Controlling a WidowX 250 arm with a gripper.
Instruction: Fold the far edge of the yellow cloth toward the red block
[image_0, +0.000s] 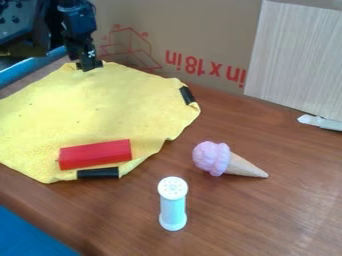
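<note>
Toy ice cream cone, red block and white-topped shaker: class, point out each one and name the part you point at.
Toy ice cream cone (212, 158): camera view, on the pink scoop.
Red block (95, 154): camera view, middle of its long face.
White-topped shaker (173, 210): camera view, on its pale blue body.

The yellow cloth (87, 110) lay spread mostly flat on the brown tabletop (240, 215), its left part running out of view. It looked soft, with shallow wrinkles, an uneven outline and a few small dark specks. One black strip (98, 173) sat at its near edge, another at its right corner.
</note>
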